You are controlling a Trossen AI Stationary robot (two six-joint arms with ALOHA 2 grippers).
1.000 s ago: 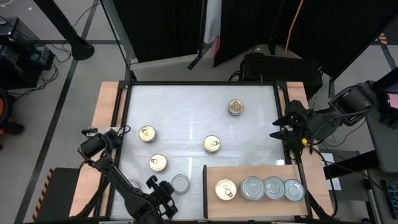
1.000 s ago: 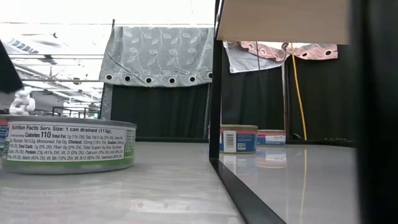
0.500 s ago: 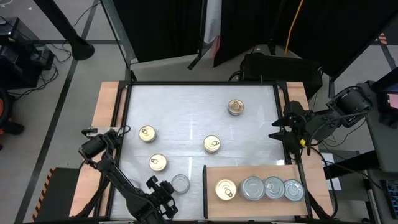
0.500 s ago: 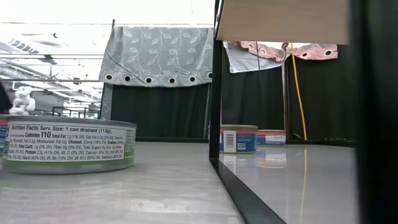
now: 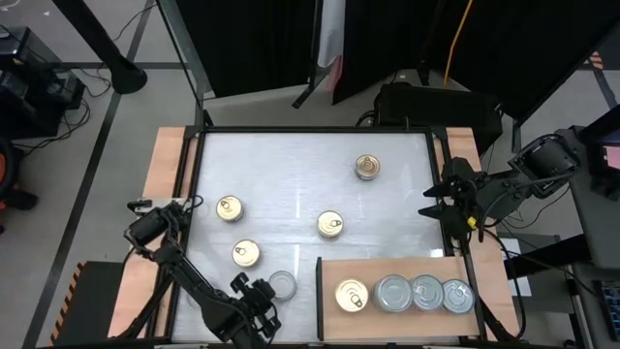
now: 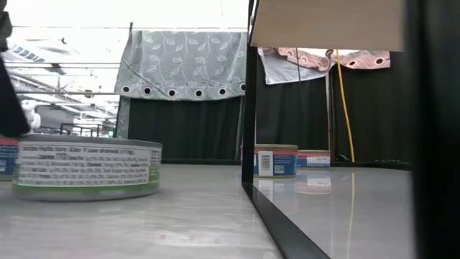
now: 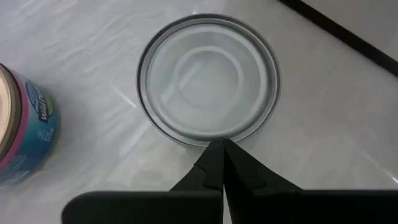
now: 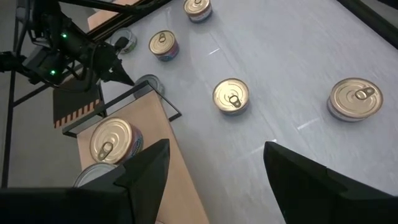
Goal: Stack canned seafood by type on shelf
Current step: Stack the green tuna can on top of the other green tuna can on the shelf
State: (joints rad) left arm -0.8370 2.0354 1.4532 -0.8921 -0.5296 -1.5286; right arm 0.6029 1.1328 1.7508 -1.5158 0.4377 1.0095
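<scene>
Left gripper, clenched empty, tips touching a flat silver-topped round tin on the white glossy tabletop, near the light-brown wooden shelf board. Right gripper released, at table's right edge.

Shelf: one gold-top tin, three silver-top tins in row. Four gold-top tins, two silver-top tins upright, scattered off shelf.

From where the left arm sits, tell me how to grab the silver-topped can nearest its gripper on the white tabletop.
Come straight down and clamp the silver-topped can across its round side wall. It lies flat and low, so the top offers no hold. The left gripper, jaws shut, must open first.
</scene>
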